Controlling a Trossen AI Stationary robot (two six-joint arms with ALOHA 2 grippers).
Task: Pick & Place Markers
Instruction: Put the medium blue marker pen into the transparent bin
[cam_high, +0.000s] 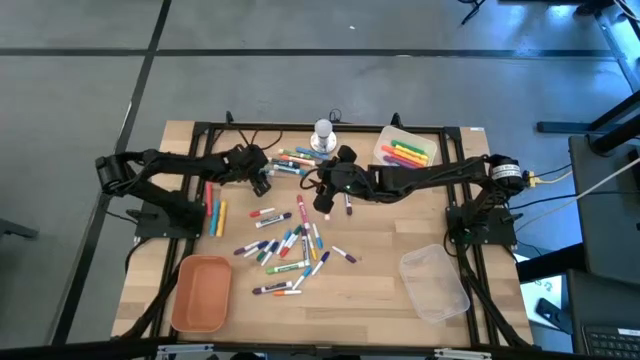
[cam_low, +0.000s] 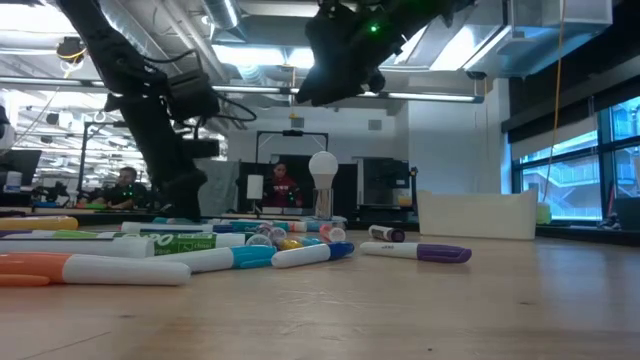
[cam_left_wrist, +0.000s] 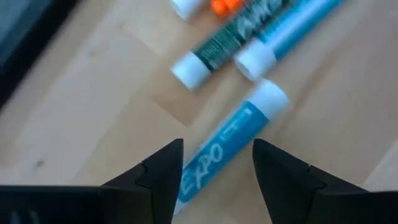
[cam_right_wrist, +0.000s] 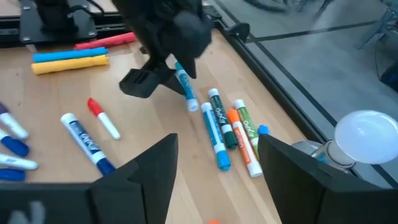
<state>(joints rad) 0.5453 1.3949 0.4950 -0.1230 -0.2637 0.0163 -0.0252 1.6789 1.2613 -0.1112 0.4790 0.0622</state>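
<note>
Straddling one blue marker (cam_left_wrist: 231, 142), the left gripper (cam_left_wrist: 217, 163) stands open. Right gripper (cam_right_wrist: 214, 163) hovers open. Five markers (cam_right_wrist: 229, 129) lie beside.

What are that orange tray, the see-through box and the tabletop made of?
The orange tray looks like matte moulded plastic: even colour, rounded corners, no glare. The see-through box seems thin clear plastic, since the wood shows through its walls. The tabletop appears to be pale wood or wood laminate, with visible plank seams and grain.
</note>
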